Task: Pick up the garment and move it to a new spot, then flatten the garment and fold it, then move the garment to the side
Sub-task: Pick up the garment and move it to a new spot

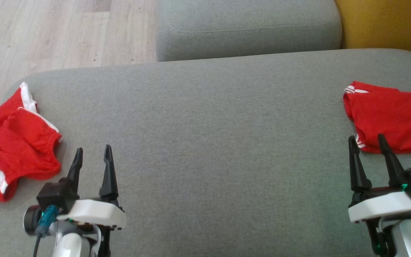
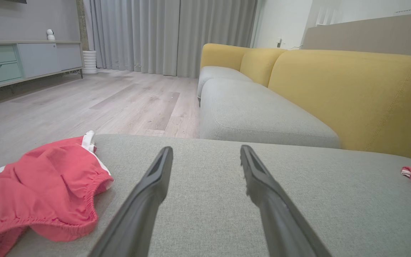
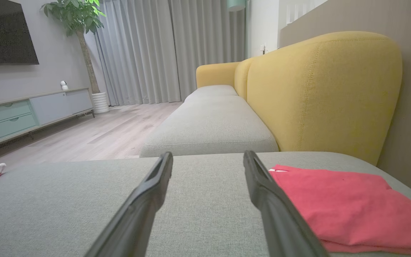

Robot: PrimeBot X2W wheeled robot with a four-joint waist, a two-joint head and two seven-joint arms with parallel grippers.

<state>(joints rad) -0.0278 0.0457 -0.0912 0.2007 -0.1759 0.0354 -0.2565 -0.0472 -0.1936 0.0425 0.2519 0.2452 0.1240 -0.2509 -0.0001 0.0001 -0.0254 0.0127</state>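
Note:
A crumpled red garment (image 1: 14,142) with white stripes and an elastic waistband lies at the left end of the grey sofa cushion (image 1: 205,135); it also appears at the lower left of the left wrist view (image 2: 45,189). A second red garment (image 1: 392,117), folded flat, rests at the right end (image 3: 341,203). My left gripper (image 1: 92,155) hovers open just right of the crumpled garment, nothing between its fingers. My right gripper (image 1: 366,141) stands open at the folded garment's near left edge, also holding nothing.
Another grey seat cushion (image 1: 248,28) adjoins the far side, with a yellow backrest (image 1: 387,25) at the far right. Pale wood floor (image 1: 48,35) lies beyond the cushion's left and far-left edges. A low cabinet (image 2: 20,60) and curtains stand across the room.

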